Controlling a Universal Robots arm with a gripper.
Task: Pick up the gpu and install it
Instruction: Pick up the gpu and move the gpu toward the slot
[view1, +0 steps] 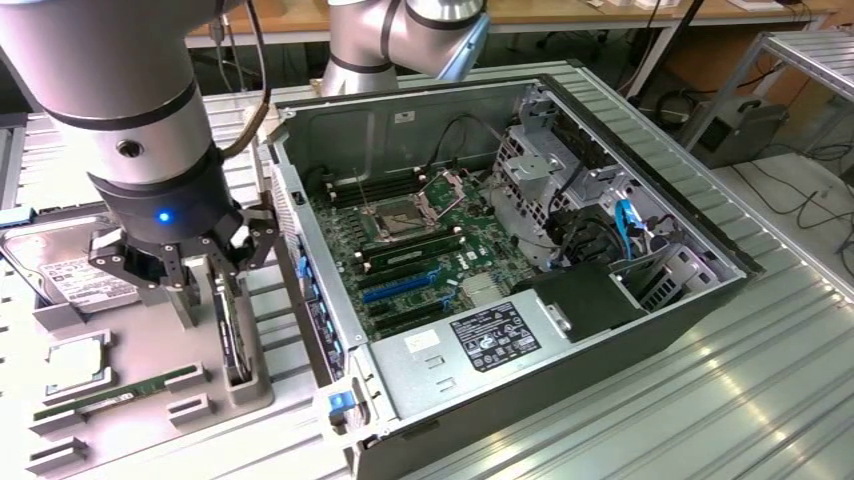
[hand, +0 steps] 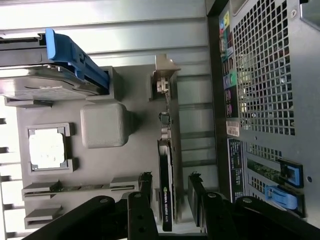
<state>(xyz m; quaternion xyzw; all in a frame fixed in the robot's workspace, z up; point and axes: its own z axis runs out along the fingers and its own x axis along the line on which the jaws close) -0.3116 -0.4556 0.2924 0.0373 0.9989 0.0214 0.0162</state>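
**Black gpu (hand: 166, 200) on edge in tray, claw (hand: 169, 181) straddling it**

We saw one thin, flat gpu standing in a slot of the matte grey tray (view1: 147, 345), beside the perforated steel case (hand: 265, 65). Both claw fingers (hand: 145, 192) flanked the card with gaps showing, gripping nothing. We counted one square CPU (hand: 46, 148), one green RAM stick (view1: 114, 396) and one silver hard drive (view1: 60, 275).

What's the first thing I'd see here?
A big open computer case sits in the middle, its green board full of parts. At the exterior view's left, the robot's pincer hangs open astride a thin black graphics card standing on edge in a grey tray.
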